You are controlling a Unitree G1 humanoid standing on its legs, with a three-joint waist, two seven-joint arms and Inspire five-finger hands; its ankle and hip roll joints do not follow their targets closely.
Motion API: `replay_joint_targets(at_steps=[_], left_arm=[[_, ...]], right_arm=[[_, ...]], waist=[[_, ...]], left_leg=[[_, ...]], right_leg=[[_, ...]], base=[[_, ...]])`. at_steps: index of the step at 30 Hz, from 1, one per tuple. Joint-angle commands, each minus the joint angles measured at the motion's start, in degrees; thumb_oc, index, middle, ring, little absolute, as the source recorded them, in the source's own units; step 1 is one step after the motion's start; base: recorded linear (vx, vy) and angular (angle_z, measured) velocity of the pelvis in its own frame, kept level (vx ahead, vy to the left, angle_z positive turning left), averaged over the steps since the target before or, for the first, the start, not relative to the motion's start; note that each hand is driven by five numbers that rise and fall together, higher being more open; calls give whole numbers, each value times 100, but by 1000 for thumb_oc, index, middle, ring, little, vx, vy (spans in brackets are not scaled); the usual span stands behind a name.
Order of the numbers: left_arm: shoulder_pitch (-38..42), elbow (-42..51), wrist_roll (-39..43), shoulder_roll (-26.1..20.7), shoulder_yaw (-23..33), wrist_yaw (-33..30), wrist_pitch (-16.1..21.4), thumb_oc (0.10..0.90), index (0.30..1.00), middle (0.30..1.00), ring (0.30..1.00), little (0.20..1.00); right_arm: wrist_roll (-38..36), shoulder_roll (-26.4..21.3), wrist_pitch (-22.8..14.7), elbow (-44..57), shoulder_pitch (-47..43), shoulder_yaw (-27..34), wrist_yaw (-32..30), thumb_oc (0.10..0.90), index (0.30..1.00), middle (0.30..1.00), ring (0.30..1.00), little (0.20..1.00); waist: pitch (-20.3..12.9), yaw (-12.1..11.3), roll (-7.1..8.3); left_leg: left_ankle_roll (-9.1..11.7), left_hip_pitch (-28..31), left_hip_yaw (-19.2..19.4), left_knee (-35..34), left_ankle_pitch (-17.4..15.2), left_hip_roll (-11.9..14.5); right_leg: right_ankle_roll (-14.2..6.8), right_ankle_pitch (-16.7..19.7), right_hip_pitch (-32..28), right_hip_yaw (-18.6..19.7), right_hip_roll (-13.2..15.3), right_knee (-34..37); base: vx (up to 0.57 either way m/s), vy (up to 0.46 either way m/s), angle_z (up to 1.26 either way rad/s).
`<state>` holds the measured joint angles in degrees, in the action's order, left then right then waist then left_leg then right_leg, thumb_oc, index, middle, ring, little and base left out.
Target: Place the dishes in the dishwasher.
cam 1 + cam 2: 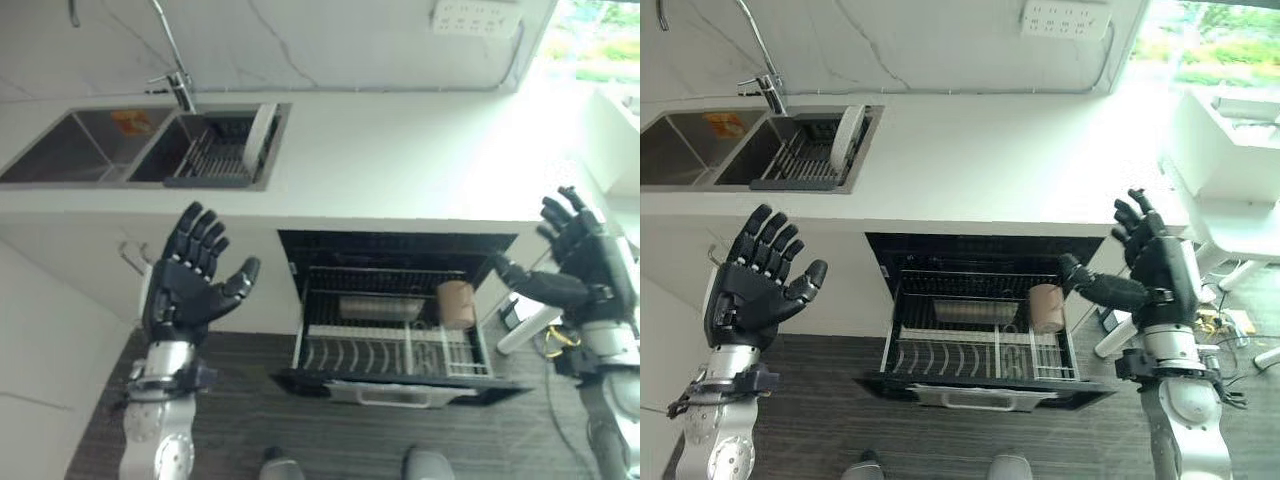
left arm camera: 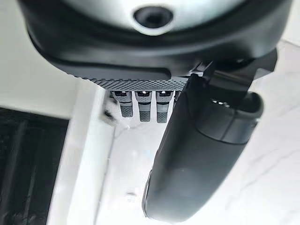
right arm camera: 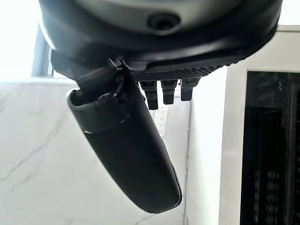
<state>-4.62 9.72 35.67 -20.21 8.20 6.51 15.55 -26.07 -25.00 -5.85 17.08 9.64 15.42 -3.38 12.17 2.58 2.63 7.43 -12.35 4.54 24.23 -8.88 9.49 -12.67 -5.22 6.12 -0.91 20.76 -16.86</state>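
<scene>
Both hands, left hand (image 1: 185, 285) and right hand (image 1: 1155, 265), spread empty beside the dishwasher (image 1: 395, 340); probably a cup (image 1: 456, 303) inside

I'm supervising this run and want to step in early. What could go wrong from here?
The white plate stands on edge in the sink rack; a poor grasp might tip or drop it. The pulled-out dishwasher rack already holds a brown cup, which a lowered plate might knock. Both the left hand and right hand are open and empty, well short of the plate.
</scene>
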Motion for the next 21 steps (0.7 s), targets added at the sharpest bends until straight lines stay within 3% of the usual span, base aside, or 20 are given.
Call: replay_joint_targets(at_steps=[1,3,4,9,13,19,21], left_arm=[[231,949,305,-357,322,280,212,800,900,900,900,900],[257,1023,248,-341,332,363,83,800,900,900,900,900],[270,1065,129,-349,267,348,126,800,900,900,900,900],[379,1076,302,-474,93,321,232,800,900,900,900,900],[415,1103,195,-461,-21,189,357,800,900,900,900,900],[364,1130,27,-332,-68,247,418,800,900,900,900,900],[264,1159,268,-317,-31,230,253,800,900,900,900,900]], right_arm=[[176,-239,-579,962,-443,-81,1,800,900,900,900,900],[23,-128,-588,875,-486,-155,52,800,900,900,900,900],[34,-10,-602,770,-565,-243,86,800,900,900,900,900],[190,-29,-673,629,-655,-328,-11,800,900,900,900,900],[50,-153,-765,563,-710,-285,15,800,900,900,900,900],[35,-192,-856,491,-659,-264,11,800,900,900,900,900],[150,-248,-819,521,-637,-271,-31,800,900,900,900,900]], waist=[[-289,-104,-16],[-256,-160,-16],[-236,-191,-27],[-215,-190,-56],[-204,-167,12],[-326,-58,-84],[-300,-65,-75]], left_leg=[[-38,524,46,-704,-51,-70],[-194,607,174,-704,-132,-183],[-285,639,288,-704,-165,-193],[-553,616,341,-704,-171,-376],[-576,650,431,-704,-175,-606],[-583,865,522,-704,-254,-719],[-494,1090,824,-704,-120,-737]], right_leg=[[-69,781,-157,-727,167,-33],[-5,976,-233,-1042,231,-33],[14,966,-296,-1245,92,-33],[239,279,-434,-1521,-1082,-33],[568,-290,-298,-1471,-1609,-33],[747,-439,-296,-1098,-1798,-33],[850,-488,-395,-1126,-1747,-33]], base=[[148,509,25],[87,378,-20],[52,290,-59],[63,212,-36],[67,61,-24],[184,-83,-3],[220,-121,-10]])
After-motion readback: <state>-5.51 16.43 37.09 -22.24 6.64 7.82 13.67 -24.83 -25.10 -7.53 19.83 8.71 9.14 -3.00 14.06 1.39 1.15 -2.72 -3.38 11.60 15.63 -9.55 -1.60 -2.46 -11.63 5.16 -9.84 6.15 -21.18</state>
